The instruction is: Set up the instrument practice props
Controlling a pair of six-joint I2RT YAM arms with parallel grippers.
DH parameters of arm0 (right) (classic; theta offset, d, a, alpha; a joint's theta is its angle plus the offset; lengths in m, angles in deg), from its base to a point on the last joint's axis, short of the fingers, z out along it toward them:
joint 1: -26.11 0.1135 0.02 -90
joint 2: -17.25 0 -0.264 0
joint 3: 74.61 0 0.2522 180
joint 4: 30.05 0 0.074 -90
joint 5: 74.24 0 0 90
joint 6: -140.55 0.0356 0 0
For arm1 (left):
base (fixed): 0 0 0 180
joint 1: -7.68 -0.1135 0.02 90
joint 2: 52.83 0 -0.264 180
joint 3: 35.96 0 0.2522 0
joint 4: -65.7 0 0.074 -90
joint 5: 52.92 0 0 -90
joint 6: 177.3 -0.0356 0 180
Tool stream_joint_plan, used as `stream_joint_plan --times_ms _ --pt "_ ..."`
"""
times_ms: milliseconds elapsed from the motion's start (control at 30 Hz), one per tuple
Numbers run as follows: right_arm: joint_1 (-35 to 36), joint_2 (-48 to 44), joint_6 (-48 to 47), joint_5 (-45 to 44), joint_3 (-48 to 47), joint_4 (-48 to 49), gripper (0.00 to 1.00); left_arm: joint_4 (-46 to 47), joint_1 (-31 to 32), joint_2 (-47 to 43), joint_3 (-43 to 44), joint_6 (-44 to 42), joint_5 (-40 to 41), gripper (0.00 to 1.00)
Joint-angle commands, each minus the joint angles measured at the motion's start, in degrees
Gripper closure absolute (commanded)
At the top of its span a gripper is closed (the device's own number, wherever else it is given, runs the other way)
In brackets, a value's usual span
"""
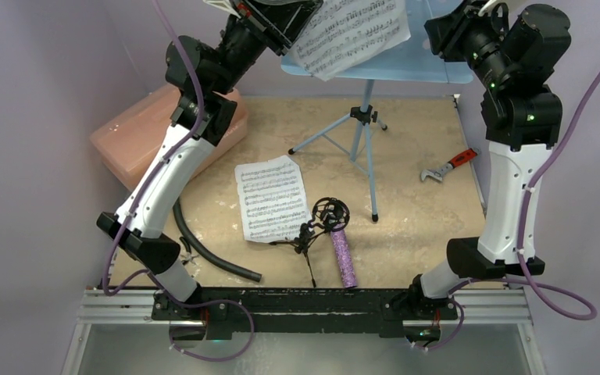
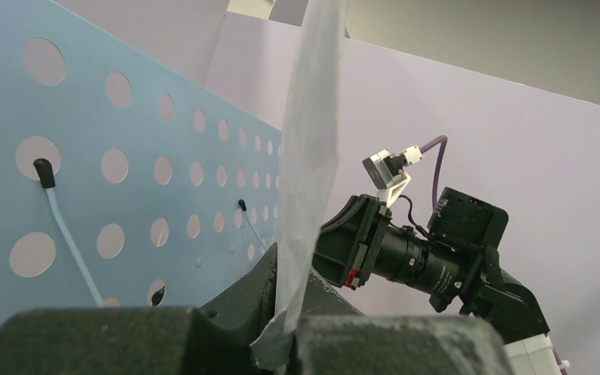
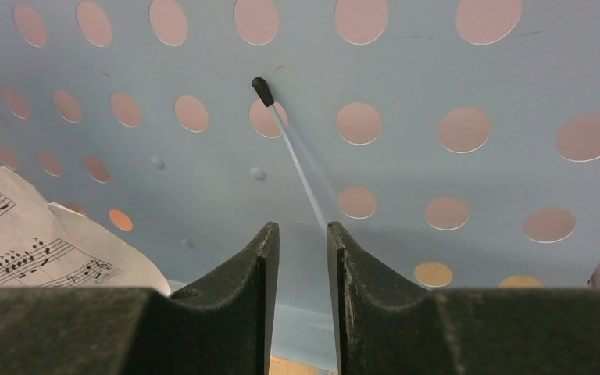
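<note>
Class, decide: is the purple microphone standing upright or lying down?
Lying down: the microphone stretches flat along the table, one end by the black mic stand.

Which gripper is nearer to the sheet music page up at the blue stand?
Left. The left gripper is pinching the page by its edge. The right gripper faces the stand beside the page, not touching it.

Top view is bright and even, soft light from above. The table [image 1: 414, 226] is well lit, with only faint fuzzy shadows under the music stand [image 1: 430, 62] and black hose [image 1: 203, 254]. No real glare, just tiny green LEDs [image 1: 530, 118] glowing.

Left wrist cam: the left pincer [image 2: 281, 332] is a dark blurry blob up close and the sheet page [image 2: 312, 156] is soft too. Stuff farther back is sharper.

Right wrist cam: the right pincer [image 3: 301, 266] is dark and grainy. The stand panel is evenly lit, and its wire clip [image 3: 293, 160] throws a pale shadow.
</note>
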Motion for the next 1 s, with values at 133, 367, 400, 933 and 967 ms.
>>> stream_joint_plan --times_ms 133,367,400,933,967 --pt "-0.21 -0.30 -0.27 2.07 0.95 2.53 0.72 -0.33 0.64 3.78 6.87 -2.62 -0.13 1.00" --pt "-0.22 0.48 -0.70 2.94 1.22 3.12 0.72 -1.42 0.99 4.92 8.38 -4.65 0.32 1.00" --pt "-0.28 0.57 -0.74 2.96 1.23 3.17 0.70 -1.39 1.00 4.82 8.39 -4.92 0.42 1.00" --pt "-0.21 1.56 -0.91 1.74 2.41 3.68 0.64 1.31 1.00 5.11 8.27 -5.86 1.49 1.00" --pt "-0.21 1.56 -0.92 2.00 2.42 3.79 0.67 1.56 0.96 5.24 8.30 -5.77 1.49 1.00"
